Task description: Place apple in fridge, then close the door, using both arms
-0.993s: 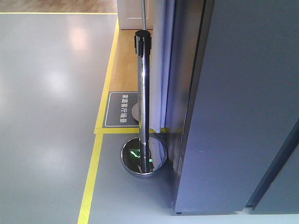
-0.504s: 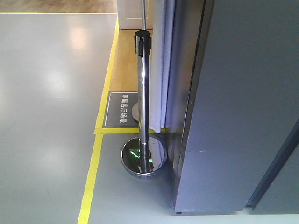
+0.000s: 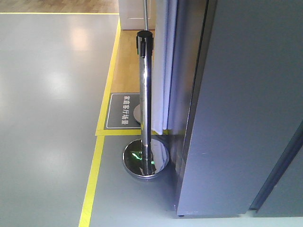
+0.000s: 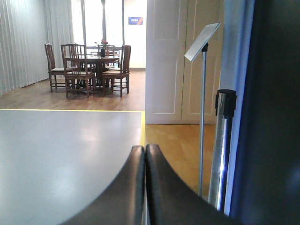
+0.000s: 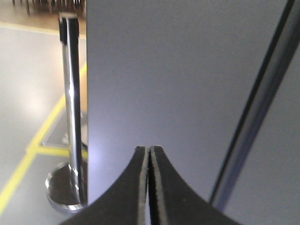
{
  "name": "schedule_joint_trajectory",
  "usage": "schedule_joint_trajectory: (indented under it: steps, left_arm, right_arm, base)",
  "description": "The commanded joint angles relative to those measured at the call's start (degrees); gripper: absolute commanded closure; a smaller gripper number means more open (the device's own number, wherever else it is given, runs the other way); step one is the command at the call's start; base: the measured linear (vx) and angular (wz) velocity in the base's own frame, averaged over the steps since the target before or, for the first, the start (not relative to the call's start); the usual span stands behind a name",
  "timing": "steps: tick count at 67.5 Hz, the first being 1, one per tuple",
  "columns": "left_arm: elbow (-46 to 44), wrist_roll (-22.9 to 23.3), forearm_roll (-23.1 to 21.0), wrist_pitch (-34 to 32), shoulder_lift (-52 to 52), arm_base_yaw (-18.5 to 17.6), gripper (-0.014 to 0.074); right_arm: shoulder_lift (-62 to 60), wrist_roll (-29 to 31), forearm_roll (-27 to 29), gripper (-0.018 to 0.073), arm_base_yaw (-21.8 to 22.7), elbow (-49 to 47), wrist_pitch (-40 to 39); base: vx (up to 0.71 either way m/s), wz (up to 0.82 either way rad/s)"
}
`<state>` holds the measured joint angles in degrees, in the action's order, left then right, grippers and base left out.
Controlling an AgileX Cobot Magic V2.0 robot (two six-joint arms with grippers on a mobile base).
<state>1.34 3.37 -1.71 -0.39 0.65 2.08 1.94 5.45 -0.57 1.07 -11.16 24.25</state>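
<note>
The fridge (image 3: 241, 109) is a tall dark grey cabinet filling the right of the front view, seen from outside; its grey face also fills the right wrist view (image 5: 178, 75), with a dark vertical seam at its right. Its interior does not show. The apple is out of view. My left gripper (image 4: 145, 149) is shut and empty, pointing over the grey floor left of the fridge. My right gripper (image 5: 149, 149) is shut and empty, close in front of the fridge's grey face.
A chrome stanchion post (image 3: 146, 90) with a round base (image 3: 146, 159) stands just left of the fridge; it also shows in the left wrist view (image 4: 224, 140). A sign stand (image 4: 202, 93), yellow floor tape (image 3: 94, 165), a white curtain (image 3: 163, 61) and a far dining table (image 4: 93, 61) are around.
</note>
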Motion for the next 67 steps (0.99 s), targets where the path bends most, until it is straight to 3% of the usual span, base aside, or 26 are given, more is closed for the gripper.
schedule_joint_trajectory:
  steps: [1,20,41,67]
  left_arm:
    - [1.7,0.5,-0.2,-3.9,0.9,-0.3,0.0602]
    - [1.7,0.5,-0.2,-3.9,0.9,-0.3,0.0602]
    - [1.7,0.5,-0.2,-3.9,0.9,-0.3,0.0602]
    - [1.7,0.5,-0.2,-3.9,0.9,-0.3,0.0602]
  right_arm:
    - [-0.9,-1.7,1.7,0.0561,0.3,2.3,-9.4]
    - [-3.2,-1.6,3.6,0.0561,0.0,12.9,-23.4]
    - [-3.2,-1.4,3.7,0.0561,-3.1,12.7,-22.4]
    - [-3.2,-1.2,3.5,0.0561,-3.3,12.7,-22.4]
  base:
    - [0.00,0.00]
    - [0.00,0.00]
    - [0.00,0.00]
    - [0.00,0.00]
